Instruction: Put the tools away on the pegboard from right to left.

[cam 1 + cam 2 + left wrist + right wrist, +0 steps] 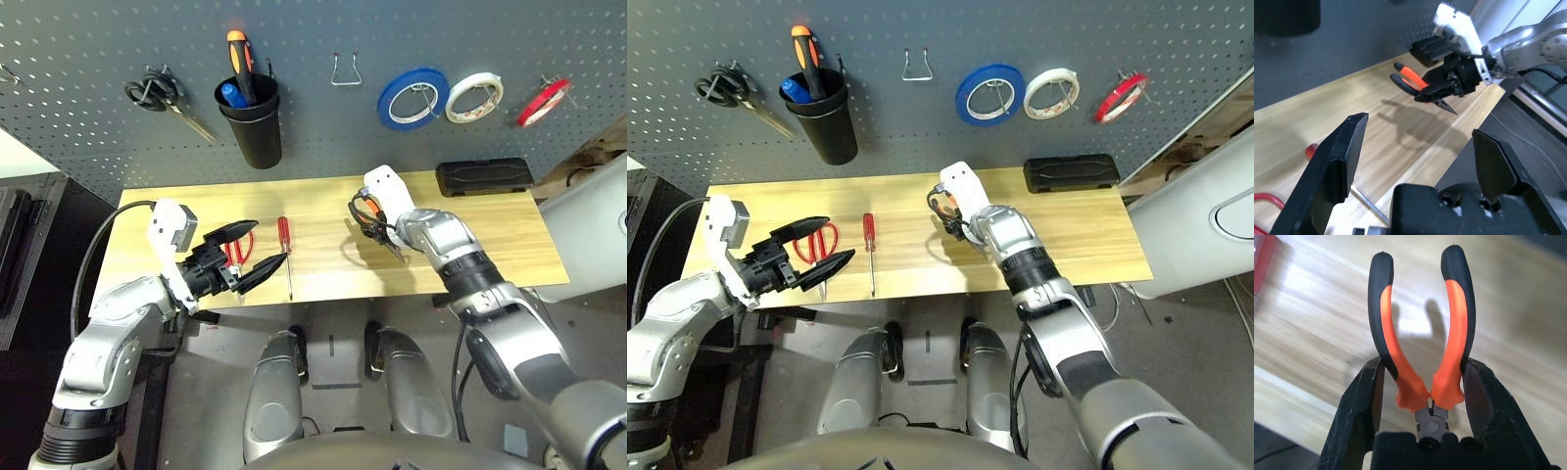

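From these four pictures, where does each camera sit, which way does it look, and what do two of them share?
Left eye view: on the head, looking down at the table and pegboard over both silver forearms.
Right eye view: beside it, same scene, slightly shifted.
Left wrist view: on the left arm, looking along the open left claw across the table at the right claw.
Right wrist view: on the right arm, looking along its fingers, shut on the orange-handled pliers.
Shared: both wrist views show the pliers.
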You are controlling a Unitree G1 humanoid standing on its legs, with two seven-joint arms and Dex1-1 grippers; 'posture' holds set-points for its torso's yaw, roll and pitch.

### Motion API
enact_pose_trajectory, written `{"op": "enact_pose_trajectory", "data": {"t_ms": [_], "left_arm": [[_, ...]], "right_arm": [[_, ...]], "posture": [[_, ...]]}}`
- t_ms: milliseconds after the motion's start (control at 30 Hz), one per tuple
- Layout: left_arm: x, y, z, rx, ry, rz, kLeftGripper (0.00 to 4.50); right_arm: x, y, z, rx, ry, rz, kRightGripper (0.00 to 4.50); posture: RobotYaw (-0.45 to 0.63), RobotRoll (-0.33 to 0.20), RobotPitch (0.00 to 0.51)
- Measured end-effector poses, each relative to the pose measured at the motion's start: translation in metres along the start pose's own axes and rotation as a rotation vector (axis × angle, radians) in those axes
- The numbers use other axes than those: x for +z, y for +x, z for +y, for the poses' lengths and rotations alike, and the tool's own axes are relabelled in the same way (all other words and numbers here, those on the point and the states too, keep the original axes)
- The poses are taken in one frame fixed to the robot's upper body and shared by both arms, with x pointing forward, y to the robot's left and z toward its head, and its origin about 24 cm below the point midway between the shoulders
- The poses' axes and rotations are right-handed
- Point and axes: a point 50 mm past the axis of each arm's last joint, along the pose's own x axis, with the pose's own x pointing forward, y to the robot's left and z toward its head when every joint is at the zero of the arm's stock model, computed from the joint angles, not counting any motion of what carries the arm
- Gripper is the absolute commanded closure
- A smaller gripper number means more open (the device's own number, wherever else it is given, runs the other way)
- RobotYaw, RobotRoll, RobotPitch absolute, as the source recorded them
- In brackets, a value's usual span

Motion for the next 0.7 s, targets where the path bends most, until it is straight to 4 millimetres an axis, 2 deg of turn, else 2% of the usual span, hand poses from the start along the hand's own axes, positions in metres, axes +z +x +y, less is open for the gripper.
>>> {"op": "enact_pose_trajectory", "data": {"t_ms": [133, 267, 467, 700], "left_arm": [[0.0, -0.007, 0.007, -0.006, -0.041, 0.003, 0.0], [0.012, -0.01, 0.018, 0.014, -0.018, -0.038, 0.0], [0.039, -0.006, 0.026, 0.004, 0.034, -0.138, 0.0], [0.054, -0.009, 0.03, 0.016, 0.052, -0.206, 0.0]], "right_arm": [[0.024, -0.021, 0.004, -0.006, -0.048, -0.148, 1.93], [0.044, -0.042, 0.011, 0.026, -0.051, -0.275, 1.93], [0.063, -0.057, 0.008, 0.056, -0.046, -0.406, 1.93], [0.099, -0.076, 0.003, 0.07, -0.062, -0.607, 1.93]], "posture": [[0.0, 0.0, 0.073], [-0.01, 0.0, 0.053], [-0.02, 0.0, 0.046], [-0.01, 0.0, 0.044]]}}
